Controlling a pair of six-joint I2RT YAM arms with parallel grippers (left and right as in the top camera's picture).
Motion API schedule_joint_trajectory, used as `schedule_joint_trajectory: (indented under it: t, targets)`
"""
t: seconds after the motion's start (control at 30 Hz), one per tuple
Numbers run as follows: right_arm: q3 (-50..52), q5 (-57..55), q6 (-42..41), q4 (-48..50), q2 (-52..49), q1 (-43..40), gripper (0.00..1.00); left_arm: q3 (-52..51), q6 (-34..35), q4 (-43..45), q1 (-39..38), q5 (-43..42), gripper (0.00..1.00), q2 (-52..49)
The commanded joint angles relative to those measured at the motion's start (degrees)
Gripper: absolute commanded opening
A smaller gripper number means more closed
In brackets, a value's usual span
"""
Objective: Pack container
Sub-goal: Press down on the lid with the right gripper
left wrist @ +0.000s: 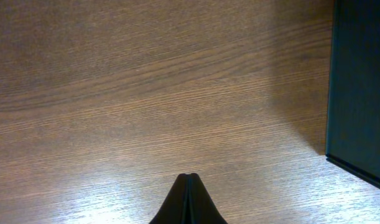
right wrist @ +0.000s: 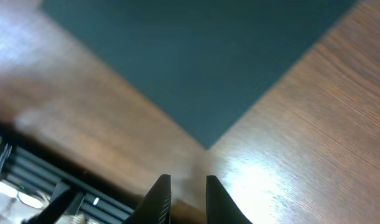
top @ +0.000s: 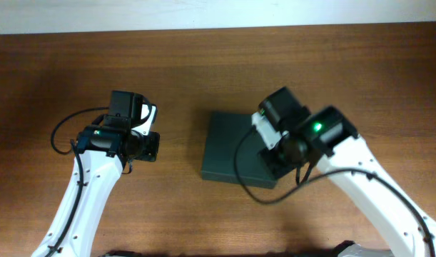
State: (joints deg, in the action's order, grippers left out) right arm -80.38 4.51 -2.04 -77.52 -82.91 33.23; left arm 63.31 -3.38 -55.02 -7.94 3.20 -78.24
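Observation:
The container (top: pixel 228 146), a dark green-black rectangular box, lies in the middle of the wooden table with its flat lid down. My left gripper (top: pixel 150 146) is to its left, a short gap away. In the left wrist view the left gripper (left wrist: pixel 188 180) is shut with nothing in it, and the container (left wrist: pixel 361 87) fills the right edge. My right gripper (top: pixel 276 163) hovers over the box's right near corner. In the right wrist view the right gripper (right wrist: pixel 188 182) stands slightly open and empty, just past a corner of the container (right wrist: pixel 196 56).
Bare wood surrounds the box on all sides. A pale wall strip (top: pixel 203 14) borders the table's far edge. In the right wrist view the table's edge runs along the lower left, with dark equipment (right wrist: pixel 40 180) beyond it.

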Motion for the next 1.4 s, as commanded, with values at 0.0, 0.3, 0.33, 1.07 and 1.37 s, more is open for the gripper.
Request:
schedule_joint_trajectory:
  t: [0.0, 0.3, 0.33, 1.07, 1.37]
  targets:
    - [1.8, -0.8, -2.9, 0.3, 0.7, 5.2, 0.18, -0.4, 0.4, 0.0, 0.0, -0.6, 0.02, 0.5]
    - [13.9, -0.9, -6.0, 7.4, 0.7, 8.5, 0.18, -0.4, 0.1, 0.0, 0.0, -0.6, 0.02, 0.5]
    - [15.3, -0.9, -6.0, 8.5, 0.7, 8.1, 0.19, -0.4, 0.1, 0.0, 0.0, -0.6, 0.02, 0.5]
    - [25.1, -0.6, -5.8, 23.1, -6.6, 1.9, 0.18, -0.4, 0.1, -0.1, 0.0, -0.6, 0.02, 0.5]
    - [25.1, -0.7, -3.6, 25.5, -7.3, -8.3, 0.18, -0.4, 0.1, -0.1, 0.0, -0.6, 0.02, 0.5]
